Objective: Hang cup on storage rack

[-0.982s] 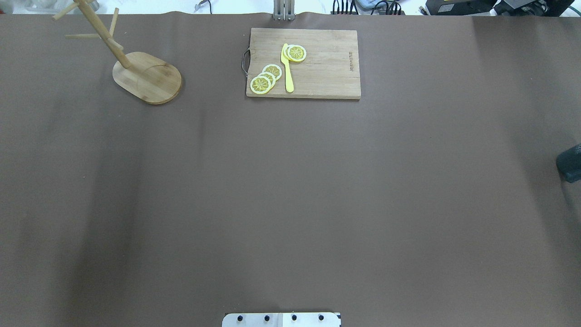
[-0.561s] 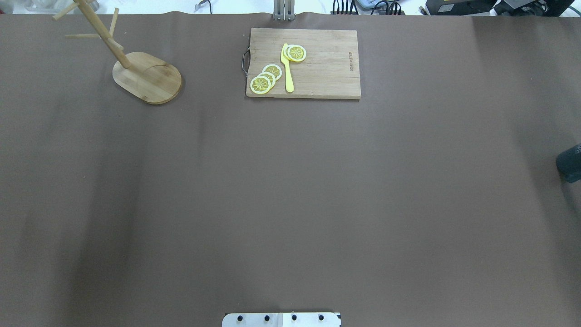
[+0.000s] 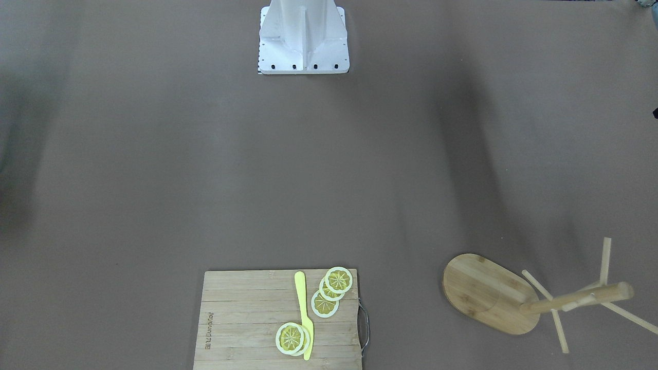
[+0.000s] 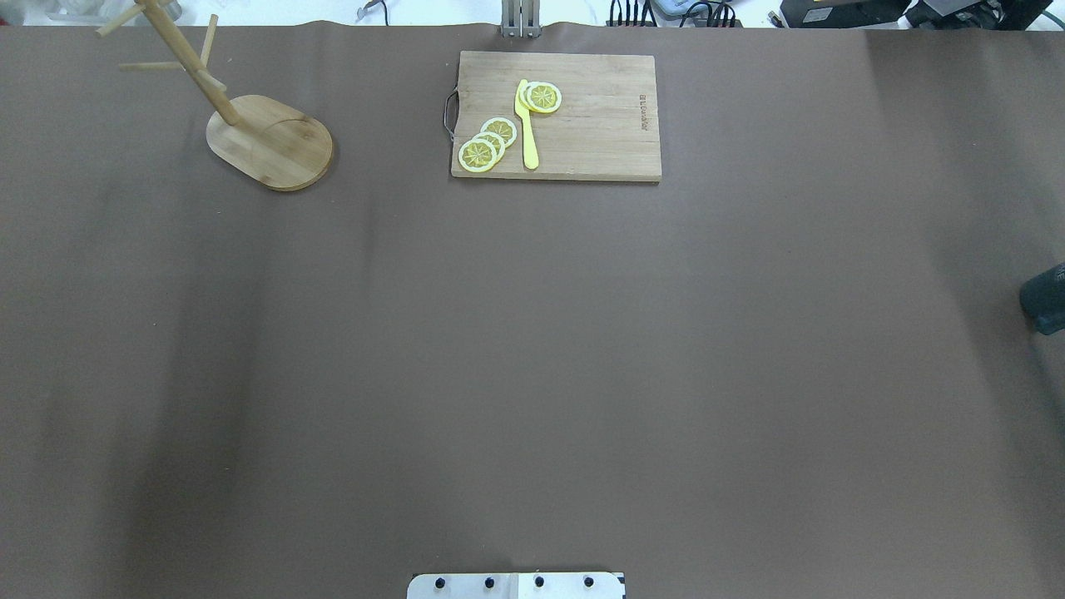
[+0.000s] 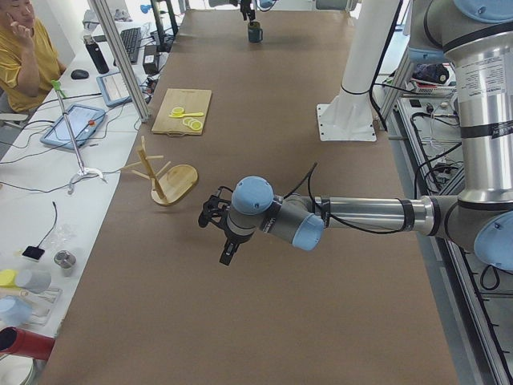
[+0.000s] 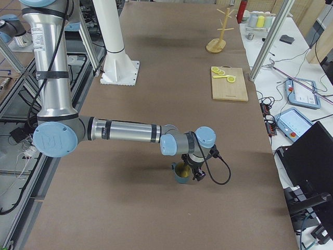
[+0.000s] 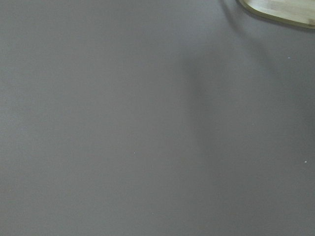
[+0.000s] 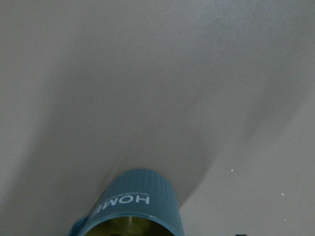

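The slate blue cup (image 6: 181, 174) stands upright on the brown table near its right end; the overhead view shows only its edge (image 4: 1045, 299). In the right wrist view its "HOME" lettering and yellowish inside (image 8: 132, 205) fill the bottom edge. My right gripper (image 6: 193, 173) is at the cup's rim; it is mostly open and closing. The wooden storage rack (image 4: 268, 141) stands at the far left, with no cup on its pegs (image 3: 560, 308). My left gripper (image 5: 224, 247) hovers over the bare table short of the rack (image 5: 166, 181); I cannot tell its state.
A wooden cutting board (image 4: 595, 125) with lemon slices (image 4: 485, 146) and a yellow knife (image 4: 527, 129) lies at the far middle. The white robot base (image 3: 303, 38) stands at the near edge. A seated operator (image 5: 24, 56) and tablets are beside the table.
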### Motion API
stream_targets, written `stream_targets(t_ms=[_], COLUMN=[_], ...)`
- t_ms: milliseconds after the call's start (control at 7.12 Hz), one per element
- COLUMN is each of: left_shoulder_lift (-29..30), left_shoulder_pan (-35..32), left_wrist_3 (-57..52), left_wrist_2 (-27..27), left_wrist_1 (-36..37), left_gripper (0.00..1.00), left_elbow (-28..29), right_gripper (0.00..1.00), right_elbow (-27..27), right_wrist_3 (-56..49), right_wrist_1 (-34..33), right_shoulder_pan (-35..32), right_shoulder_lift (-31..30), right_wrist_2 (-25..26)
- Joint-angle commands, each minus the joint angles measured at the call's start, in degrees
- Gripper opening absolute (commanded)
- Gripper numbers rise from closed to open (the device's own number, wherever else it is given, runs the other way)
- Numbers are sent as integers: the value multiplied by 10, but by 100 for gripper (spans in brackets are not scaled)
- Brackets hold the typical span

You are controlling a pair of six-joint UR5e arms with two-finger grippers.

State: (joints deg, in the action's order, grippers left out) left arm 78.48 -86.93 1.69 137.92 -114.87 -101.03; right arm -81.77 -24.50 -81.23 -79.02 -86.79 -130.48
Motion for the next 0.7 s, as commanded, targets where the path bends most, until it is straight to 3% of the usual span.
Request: stream_targets(t_ms=[0, 140, 561], left_shoulder_lift=[0, 1, 3], left_shoulder_pan=[-1, -1, 0], left_wrist_3=[1, 1, 0], left_wrist_2=[0, 0, 0], left_wrist_1=[0, 0, 0], left_gripper=[98, 98, 98], left_elbow=[0, 0, 0], right_gripper=[41, 0, 0], right_elbow=[20, 27, -4], right_wrist_3=[0, -1, 13], right_wrist_1=[17, 20, 7], right_shoulder_pan=[6, 7, 7], right_shoulder_lift=[0, 1, 21], right_wrist_2=[5, 4, -5])
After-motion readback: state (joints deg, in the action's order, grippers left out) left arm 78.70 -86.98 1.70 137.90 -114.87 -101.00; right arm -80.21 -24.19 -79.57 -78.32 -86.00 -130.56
